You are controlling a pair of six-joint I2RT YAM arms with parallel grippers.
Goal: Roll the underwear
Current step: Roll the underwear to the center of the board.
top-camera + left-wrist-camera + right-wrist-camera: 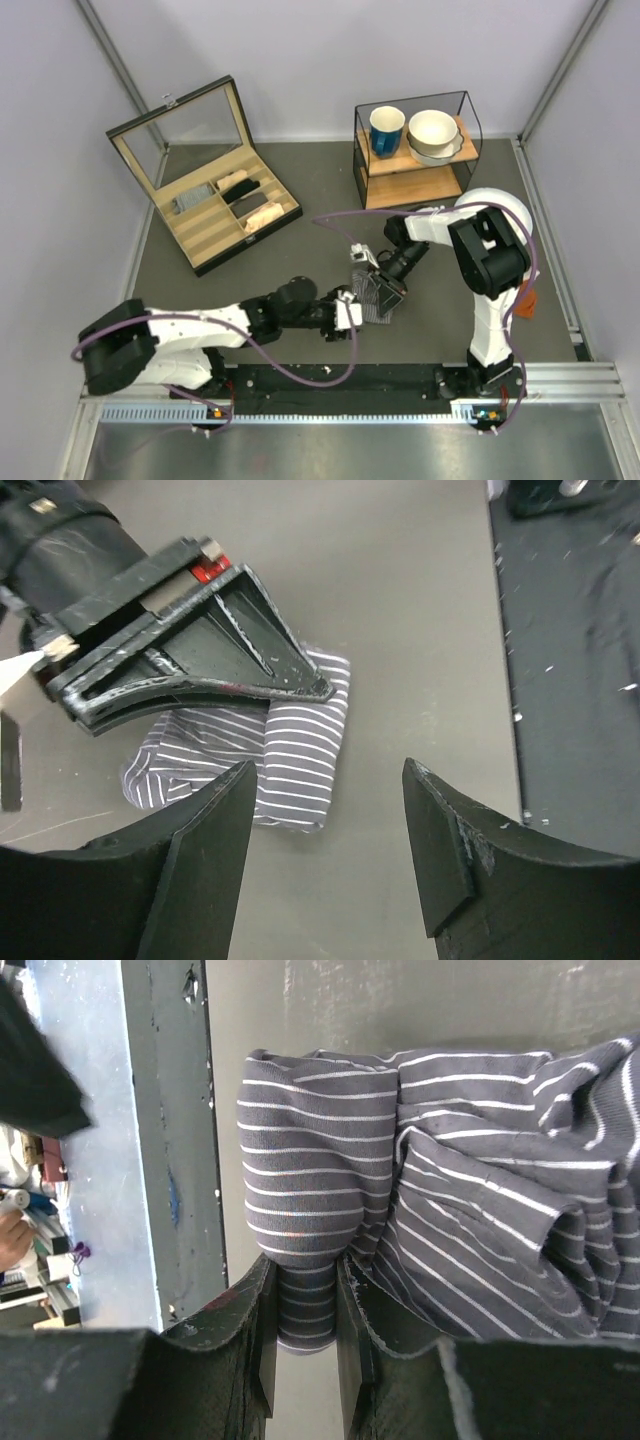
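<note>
The underwear is a grey cloth with thin white stripes, bunched on the dark table mat between the two arms. In the right wrist view its rolled edge is pinched between my right gripper's two fingers, with loose folds to the right. My right gripper comes down on it from the upper right. My left gripper is open and empty, just short of the cloth, with the right gripper's fingers above the cloth in its view. In the top view the left gripper sits just left of the cloth.
An open wooden compartment box with fabric rolls stands at the back left. A glass-sided shelf with a blue mug and white bowls stands at the back right. A black strip runs along the table's near edge.
</note>
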